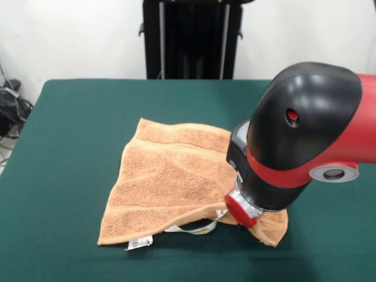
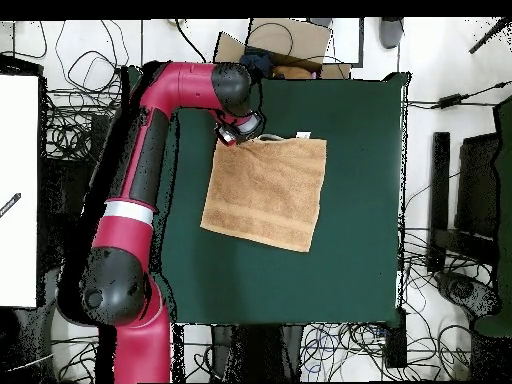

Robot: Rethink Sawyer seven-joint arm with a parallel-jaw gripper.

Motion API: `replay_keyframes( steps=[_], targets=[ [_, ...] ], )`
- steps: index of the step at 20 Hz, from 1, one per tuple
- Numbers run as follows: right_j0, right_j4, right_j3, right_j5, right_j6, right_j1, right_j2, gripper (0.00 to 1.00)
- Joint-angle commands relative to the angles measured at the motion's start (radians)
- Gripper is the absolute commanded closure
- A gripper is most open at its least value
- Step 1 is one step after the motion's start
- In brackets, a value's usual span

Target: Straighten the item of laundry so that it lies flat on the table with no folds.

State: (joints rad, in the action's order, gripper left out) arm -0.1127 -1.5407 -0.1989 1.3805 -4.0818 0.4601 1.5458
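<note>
The orange-tan towel (image 1: 170, 182) lies mostly spread on the green table (image 1: 70, 117), slightly skewed. Its white tag (image 1: 139, 242) sticks out at the near edge. Part of that near edge is raised off the table and shows a pale strip (image 1: 194, 228). The near right corner (image 1: 273, 230) looks bunched. The arm's black and red wrist (image 1: 294, 135) hangs over that corner and hides the gripper in the front view. In the overhead view the gripper (image 2: 243, 131) sits at the corner of the towel (image 2: 268, 190) nearest the table (image 2: 360, 250) edge; whether it is open or shut is hidden.
The black pedestal (image 1: 191, 38) stands behind the table's far edge. Cables (image 1: 12, 106) lie off the table's left side. In the overhead view a cardboard box (image 2: 285, 50) sits beyond the table and the red arm (image 2: 140, 200) runs along one side.
</note>
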Motion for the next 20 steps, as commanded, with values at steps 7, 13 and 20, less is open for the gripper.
replay_keyframes(
  steps=[7,13,20],
  targets=[
    [-0.003,0.004,0.062,-0.009,-0.145,-0.013,0.037,1.00],
    [0.015,0.002,0.093,-0.004,-0.181,-0.012,0.050,0.00],
    [0.007,0.006,0.077,-0.023,-0.177,-0.014,0.046,0.00]
  ],
)
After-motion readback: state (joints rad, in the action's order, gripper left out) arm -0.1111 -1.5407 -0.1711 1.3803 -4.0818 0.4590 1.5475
